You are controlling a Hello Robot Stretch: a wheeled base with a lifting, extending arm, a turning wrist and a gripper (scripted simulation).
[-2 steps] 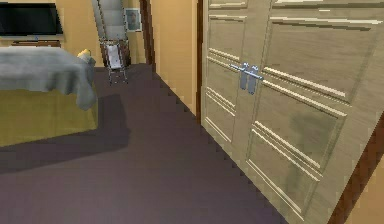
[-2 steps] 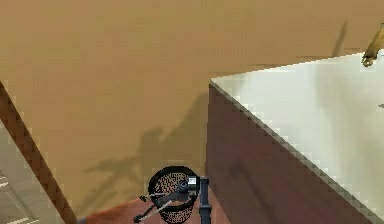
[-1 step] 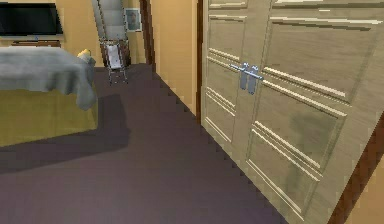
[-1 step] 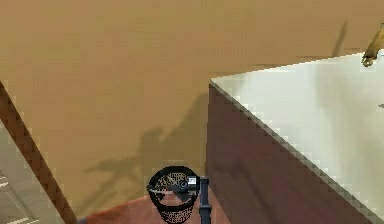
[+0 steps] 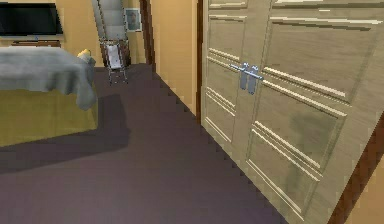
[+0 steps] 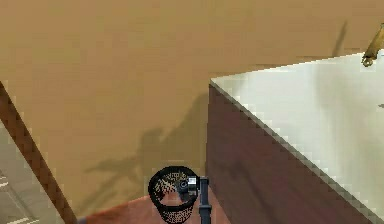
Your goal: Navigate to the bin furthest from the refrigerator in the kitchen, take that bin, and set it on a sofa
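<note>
A home bedroom: bed point(image 5: 40, 80), television point(image 5: 28, 18), panelled double doors point(image 5: 290, 95).

Black mesh bin point(image 6: 163, 203) near gripper point(image 6: 179, 186), white-topped counter point(image 6: 310, 105), tan wall point(image 6: 100, 80)

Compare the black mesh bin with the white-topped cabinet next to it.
The bin is round, black and see-through mesh; the cabinet is boxy and solid, with a white top and a dark brown side. The bin is much smaller than the cabinet and shows lower than the cabinet's top. Both show against the same tan wall.
</note>
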